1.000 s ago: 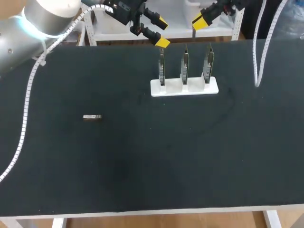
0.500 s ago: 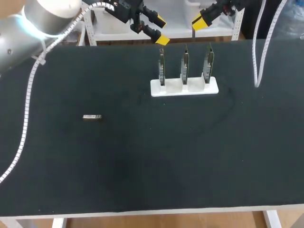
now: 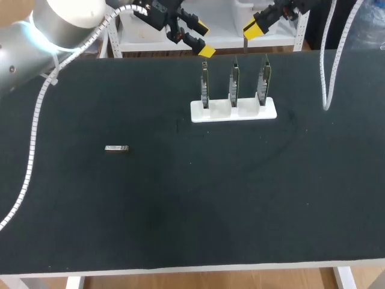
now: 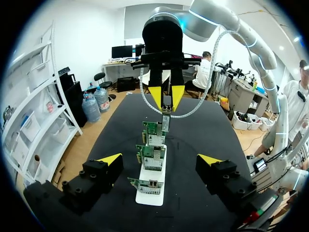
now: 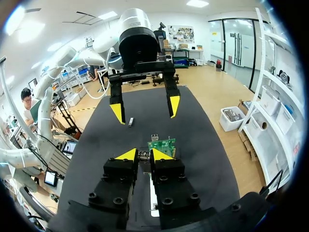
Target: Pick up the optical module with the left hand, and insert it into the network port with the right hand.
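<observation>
My right gripper hangs at the table's far edge, behind the row of network cards, shut on a slim silver optical module that points down from its yellow tips. In its own view the right gripper shows the module's end between its fingers, just above a green card. Three upright network cards stand in a white holder. My left gripper is open and empty, above the far edge beside the leftmost card; the left gripper looks along the row. A second module lies flat at mid-left.
A white corrugated cable from my right arm dangles over the table's far right. Another ribbed cable runs along my left arm over the left edge. The dark tabletop stretches toward the near edge.
My left gripper has drifted slightly back toward the far edge. The right gripper and its module have barely moved.
</observation>
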`<state>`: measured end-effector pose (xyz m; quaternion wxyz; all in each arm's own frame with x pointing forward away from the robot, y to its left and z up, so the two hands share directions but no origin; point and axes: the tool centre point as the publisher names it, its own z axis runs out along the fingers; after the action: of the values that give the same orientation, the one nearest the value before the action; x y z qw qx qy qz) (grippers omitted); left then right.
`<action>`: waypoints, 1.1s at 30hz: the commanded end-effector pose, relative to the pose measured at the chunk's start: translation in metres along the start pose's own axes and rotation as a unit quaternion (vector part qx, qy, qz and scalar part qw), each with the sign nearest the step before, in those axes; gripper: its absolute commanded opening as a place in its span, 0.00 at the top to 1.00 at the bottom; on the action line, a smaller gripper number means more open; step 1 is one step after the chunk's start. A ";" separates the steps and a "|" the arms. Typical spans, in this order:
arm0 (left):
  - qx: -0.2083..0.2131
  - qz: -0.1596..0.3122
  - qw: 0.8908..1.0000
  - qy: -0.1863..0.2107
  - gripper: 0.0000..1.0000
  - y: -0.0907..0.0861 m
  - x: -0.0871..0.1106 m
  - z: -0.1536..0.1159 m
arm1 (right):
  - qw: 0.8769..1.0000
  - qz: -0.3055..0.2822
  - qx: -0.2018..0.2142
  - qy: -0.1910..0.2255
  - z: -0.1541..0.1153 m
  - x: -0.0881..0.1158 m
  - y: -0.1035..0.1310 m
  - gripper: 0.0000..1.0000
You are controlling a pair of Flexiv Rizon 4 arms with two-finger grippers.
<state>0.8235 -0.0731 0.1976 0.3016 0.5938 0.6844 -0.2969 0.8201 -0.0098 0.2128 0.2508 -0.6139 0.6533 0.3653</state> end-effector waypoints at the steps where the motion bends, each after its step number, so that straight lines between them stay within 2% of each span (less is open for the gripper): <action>1: -0.009 -0.002 1.000 0.001 0.00 -0.006 0.001 -0.003 | 1.000 0.000 -0.005 0.001 -0.001 0.000 -0.004 1.00; 14: -0.006 0.005 1.000 0.002 0.00 -0.005 -0.001 -0.001 | 1.000 -0.002 -0.003 0.001 -0.003 -0.001 -0.005 1.00; 33: 0.021 0.015 1.000 0.006 0.00 0.000 -0.009 0.022 | 1.000 -0.003 -0.001 0.002 -0.008 0.002 -0.002 1.00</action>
<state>0.8159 -0.0917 0.1907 0.2977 0.6075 0.6726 -0.2997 0.8219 -0.0155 0.2151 0.2504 -0.6168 0.6524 0.3624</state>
